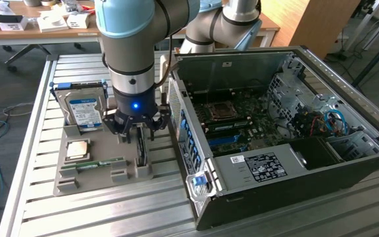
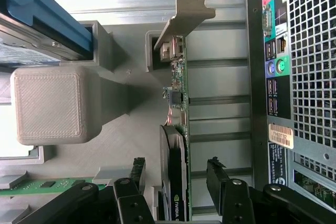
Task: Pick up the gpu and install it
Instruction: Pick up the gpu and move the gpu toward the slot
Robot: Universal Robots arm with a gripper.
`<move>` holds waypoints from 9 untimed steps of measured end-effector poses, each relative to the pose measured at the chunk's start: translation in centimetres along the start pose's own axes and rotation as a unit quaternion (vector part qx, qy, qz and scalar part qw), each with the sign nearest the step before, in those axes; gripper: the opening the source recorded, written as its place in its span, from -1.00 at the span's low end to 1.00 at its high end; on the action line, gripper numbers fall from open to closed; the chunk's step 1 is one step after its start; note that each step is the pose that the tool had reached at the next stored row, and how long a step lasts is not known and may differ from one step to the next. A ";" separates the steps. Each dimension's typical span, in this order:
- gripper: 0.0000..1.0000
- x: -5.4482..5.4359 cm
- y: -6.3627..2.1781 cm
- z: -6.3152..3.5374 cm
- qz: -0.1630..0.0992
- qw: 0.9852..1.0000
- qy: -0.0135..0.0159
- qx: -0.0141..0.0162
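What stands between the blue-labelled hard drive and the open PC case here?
The gpu, on edge in the grey holder, with the gripper straddling it, jaws open; the wrist view shows this.

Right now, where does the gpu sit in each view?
Exterior view: the gpu stands on edge in the grey holder, directly below the gripper.
Wrist view: the gpu runs edge-on between the open gripper fingers.
Shared landmark: the computer case's rear port panel, beside the gpu.

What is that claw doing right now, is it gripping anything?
Claw: open, holding nothing; it straddles the gpu, which stands on edge, without clamping it.
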State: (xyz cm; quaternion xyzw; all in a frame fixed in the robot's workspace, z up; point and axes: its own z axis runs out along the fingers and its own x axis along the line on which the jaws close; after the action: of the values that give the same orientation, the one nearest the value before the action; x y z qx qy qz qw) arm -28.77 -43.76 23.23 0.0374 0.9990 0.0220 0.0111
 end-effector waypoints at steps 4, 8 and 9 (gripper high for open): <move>0.18 -0.1 0.01 0.02 0.000 1.000 0.000 0.000; 0.18 -0.2 0.01 0.01 0.000 1.000 0.000 0.000; 0.18 -0.2 0.01 0.01 0.000 1.000 0.000 0.000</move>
State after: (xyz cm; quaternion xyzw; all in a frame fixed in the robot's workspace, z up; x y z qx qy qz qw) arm -28.61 -43.76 23.23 0.0375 0.9990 0.0220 0.0111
